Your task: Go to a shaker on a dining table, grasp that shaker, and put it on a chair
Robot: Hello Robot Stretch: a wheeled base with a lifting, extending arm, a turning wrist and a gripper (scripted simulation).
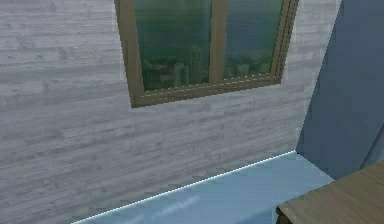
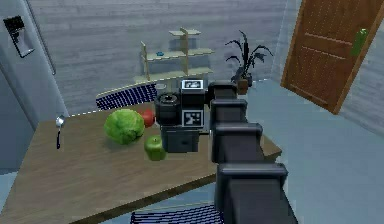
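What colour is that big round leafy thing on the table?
Green. The leafy ball shows best in the arm side view.

My arm [image 2: 243, 150] stretches out over one end of the table [image 2: 70, 175], gripper [image 2: 166, 112] at its tip near the far edge, and I cannot tell whether it holds anything.

My arm [image 2: 240, 150] stretches across the table [image 2: 60, 175], with my gripper [image 2: 163, 108] near the table's far side. I cannot tell whether it holds anything. A lettuce [image 2: 125, 126], an apple [image 2: 155, 148] and a spoon [image 2: 59, 128] lie on the table, and a door [image 2: 325, 50] stands well beyond it.
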